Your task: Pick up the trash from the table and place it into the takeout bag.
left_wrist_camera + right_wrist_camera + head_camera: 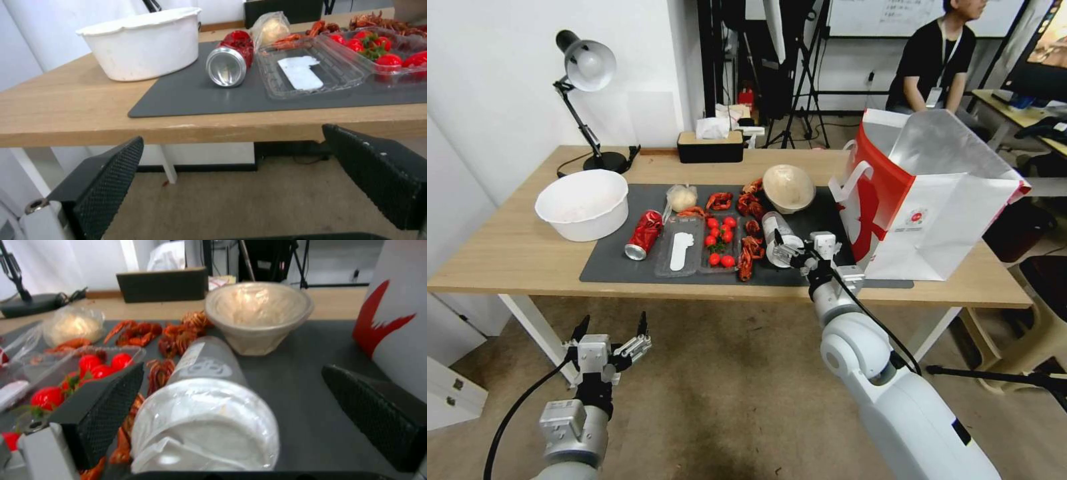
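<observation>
A greyish white-lidded cup (780, 235) lies on its side on the table's dark mat (620, 263), lid (204, 430) toward my right gripper (795, 252). That gripper (231, 413) is open, and its fingers (104, 406) stand on either side of the cup's lid end without closing on it. The beige bowl (788, 187) rests behind the cup. A red can (644, 234) lies on the mat's left part, near a small clear bag (682, 197) holding a beige lump. The takeout bag (934, 220) stands open at the right. My left gripper (616, 341) hangs open below the table's front edge.
A large white bowl (582, 203) sits left of the mat. A clear tray (706, 243) holds cherry tomatoes, with red crayfish shells (751, 250) scattered beside it. A desk lamp (587, 67) and a tissue box (710, 145) stand at the back edge.
</observation>
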